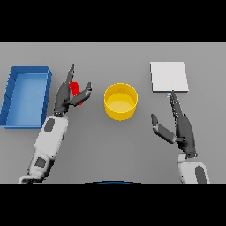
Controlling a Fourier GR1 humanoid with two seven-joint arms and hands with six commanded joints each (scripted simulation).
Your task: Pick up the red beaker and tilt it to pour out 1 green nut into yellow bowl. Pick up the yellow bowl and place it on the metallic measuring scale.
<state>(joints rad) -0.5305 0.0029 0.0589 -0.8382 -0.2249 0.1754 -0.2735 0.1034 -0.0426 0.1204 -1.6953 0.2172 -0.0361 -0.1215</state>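
Nearest the lower edge, in the lower right of the frame, the right robot hand (182, 129) rested idle above the grey counter (110, 150), its fingers straight and pointing up and slightly to the left, its thumb spread out to the left; it held nothing. Its longest fingertip reached just below the bottom edge of the metallic measuring scale (169, 76), a pale square plate lying flat in the upper right.

At left of centre, the left robot hand (69, 95) came up from the lower left on its white and grey arm. Its fingers and thumb were set around the red beaker (75, 89), with the long fingers on the beaker's left side and the thumb on its right (only a small patch of red showed between them, so whether the beaker stood on the counter or was lifted could not be told). No green nut could be made out.

In the middle of the frame, just right of that hand and apart from it, the yellow bowl (120, 101) stood upright on the counter, its inside appearing plain yellow. It lay well left of the scale.

Along the left side, farthest out, a blue tray (12, 90) with raised walls lay on the counter, beside the left arm.
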